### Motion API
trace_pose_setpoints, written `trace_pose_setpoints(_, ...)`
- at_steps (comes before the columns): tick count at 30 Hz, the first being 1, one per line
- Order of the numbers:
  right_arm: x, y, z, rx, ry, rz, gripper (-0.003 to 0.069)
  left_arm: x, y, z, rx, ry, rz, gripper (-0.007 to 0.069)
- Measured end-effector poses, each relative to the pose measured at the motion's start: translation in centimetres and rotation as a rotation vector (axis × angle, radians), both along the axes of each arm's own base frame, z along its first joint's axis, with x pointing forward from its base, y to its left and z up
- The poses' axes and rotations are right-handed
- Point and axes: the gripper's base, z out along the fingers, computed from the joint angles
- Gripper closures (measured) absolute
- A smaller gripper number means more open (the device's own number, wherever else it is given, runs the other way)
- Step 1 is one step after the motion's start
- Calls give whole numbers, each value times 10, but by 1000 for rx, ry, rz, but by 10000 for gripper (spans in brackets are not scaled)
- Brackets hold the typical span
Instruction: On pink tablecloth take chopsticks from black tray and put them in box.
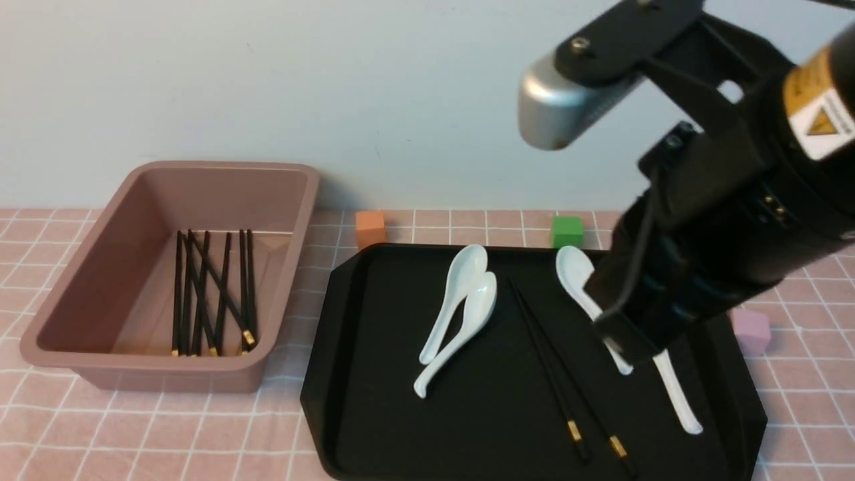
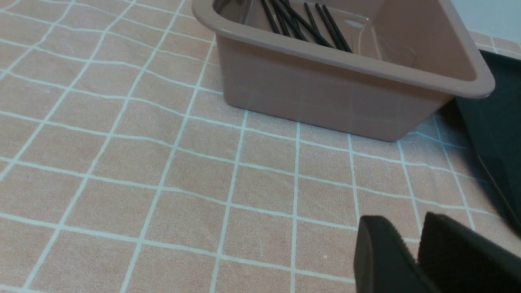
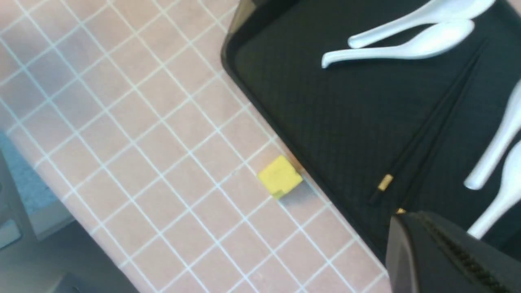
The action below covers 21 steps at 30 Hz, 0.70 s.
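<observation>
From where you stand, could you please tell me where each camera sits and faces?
Front view: between the arms, facing forward over the pink tablecloth, box and black tray; the right arm shows.
Left wrist view: low over the cloth, facing the box; its jaws' tips show.
Right wrist view: above the tray's edge, looking down on the chopsticks; both jaws show, shut together.
Front and right wrist share tray and chopsticks.

The front view shows your right gripper (image 3: pixel 447 256), its jaws shut. Its arm (image 1: pixel 708 240) hides part of two spoons (image 1: pixel 574 270).
</observation>
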Motion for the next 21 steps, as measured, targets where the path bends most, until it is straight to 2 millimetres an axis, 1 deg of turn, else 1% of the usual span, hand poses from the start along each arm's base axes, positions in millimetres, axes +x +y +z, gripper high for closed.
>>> trace_pose_setpoints(4, -4, -7, 5, 10, -26, -13, 673, 0, 0, 0, 0, 0, 0, 449)
trace_pose_setpoints(7, -6, -23, 2, -8, -57, -47, 673, 0, 0, 0, 0, 0, 0, 448)
trace_pose_setpoints(9, -11, -43, -12, -24, -52, -93, 673, 0, 0, 0, 0, 0, 0, 443)
trace_pose_setpoints(10, -12, -47, -16, -20, -54, -104, 673, 0, 0, 0, 0, 0, 0, 442)
trace_pose_setpoints(11, -17, -63, -24, 12, -71, -147, 673, 0, 0, 0, 0, 0, 0, 441)
trace_pose_setpoints(12, -21, -75, -34, 40, -83, -180, 673, 0, 0, 0, 0, 0, 0, 440)
trace_pose_setpoints(13, -22, -76, -41, 43, -82, -187, 673, 0, 0, 0, 0, 0, 0, 440)
trace_pose_setpoints(14, -30, -93, -55, 92, -102, -241, 673, 0, 0, 0, 0, 0, 0, 440)
trace_pose_setpoints(15, -38, -105, -77, 131, -113, -290, 673, 0, 0, 0, 0, 0, 0, 440)
trace_pose_setpoints(16, -44, -114, -85, 156, -137, -323, 673, 0, 0, 0, 0, 0, 0, 440)
trace_pose_setpoints(17, -52, -124, -101, 189, -164, -365, 673, 0, 0, 0, 0, 0, 0, 440)
trace_pose_setpoints(18, -60, -133, -121, 214, -192, -407, 673, 0, 0, 0, 0, 0, 0, 440)
trace_pose_setpoints(19, -68, -142, -137, 243, -233, -446, 673, 0, 0, 0, 0, 0, 0, 438)
trace_pose_setpoints(21, -81, -153, -161, 284, -301, -504, 673, 0, 0, 0, 0, 0, 0, 437)
